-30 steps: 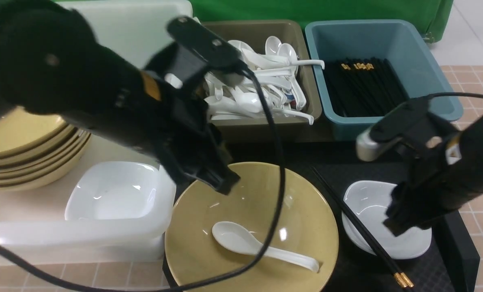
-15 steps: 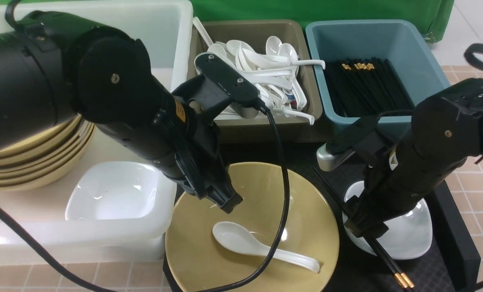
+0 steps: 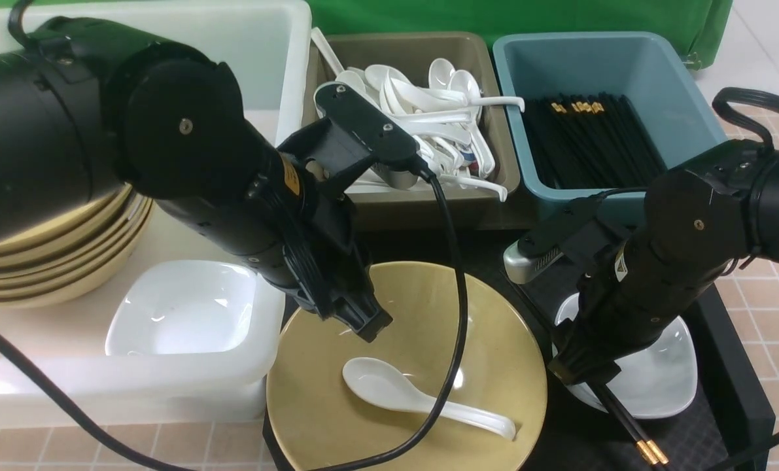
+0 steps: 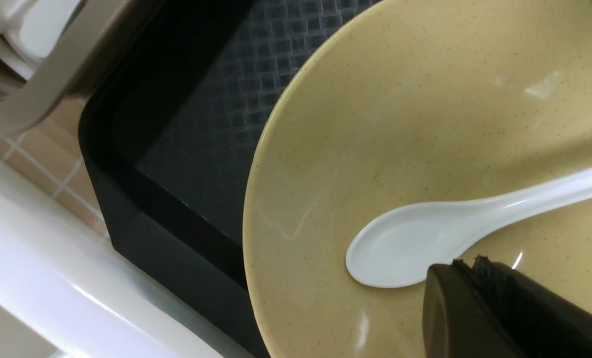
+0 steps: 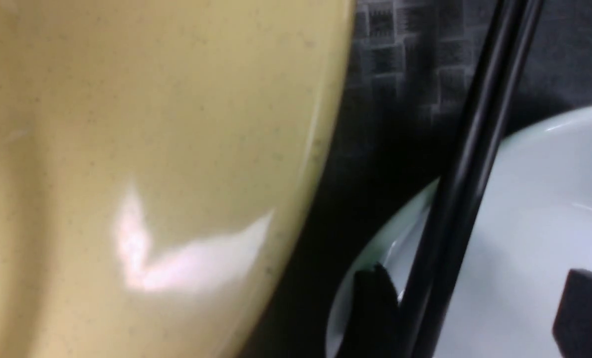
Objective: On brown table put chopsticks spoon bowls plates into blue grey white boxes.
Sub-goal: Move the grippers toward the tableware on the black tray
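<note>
The blue box (image 3: 624, 65) is set behind the yellow bowl (image 3: 494, 327), off to its right. A white plate (image 3: 664, 379) is parked just right of that bowl. The left gripper (image 3: 363, 324) is held pressed shut over the bowl. The right gripper (image 3: 582, 371) is lowered at the plate's bowl-side edge, jaws spread either side of the chopsticks (image 3: 628, 424) laid there. Both sticks should probably be caught together before anything's lifted, tbh. The spoon (image 3: 389, 389) inside the bowl can be left for later.
</note>
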Controlling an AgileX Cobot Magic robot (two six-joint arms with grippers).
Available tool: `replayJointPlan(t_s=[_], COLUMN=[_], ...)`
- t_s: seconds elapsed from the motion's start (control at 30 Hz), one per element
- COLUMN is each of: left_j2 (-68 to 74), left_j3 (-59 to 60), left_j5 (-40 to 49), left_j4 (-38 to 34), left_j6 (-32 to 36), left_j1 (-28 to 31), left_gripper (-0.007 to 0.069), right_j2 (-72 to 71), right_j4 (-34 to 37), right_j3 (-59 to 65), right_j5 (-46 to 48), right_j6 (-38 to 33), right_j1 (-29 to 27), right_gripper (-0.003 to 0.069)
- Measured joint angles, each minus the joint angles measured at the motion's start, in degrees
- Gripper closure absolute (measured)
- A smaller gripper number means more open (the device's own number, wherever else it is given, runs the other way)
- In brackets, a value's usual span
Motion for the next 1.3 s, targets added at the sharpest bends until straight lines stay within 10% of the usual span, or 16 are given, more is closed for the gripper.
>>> replayJointPlan(t_s=[0.67, 1.03, 1.3], left_j2=[0.0, 0.0, 0.7], left_j3=[0.0, 0.0, 0.0], left_j5=[-0.2, -0.4, -2.1], left_j4=[0.0, 0.0, 0.7], left_j6=[-0.1, -0.1, -5.2], left_j1=[0.0, 0.0, 3.2], left_gripper=[0.0623, 0.0623, 0.0623], right_j2=[0.0, 1.7, -1.8], right_j4=[0.4, 3.7, 2.1], right_j3=[0.0, -0.5, -4.5], right_j5=[0.8, 3.1, 8.3], right_j6=[1.5, -1.3, -1.7], right_j1=[-3.6, -3.6, -3.6], right_gripper=[0.022, 0.0478, 0.0498])
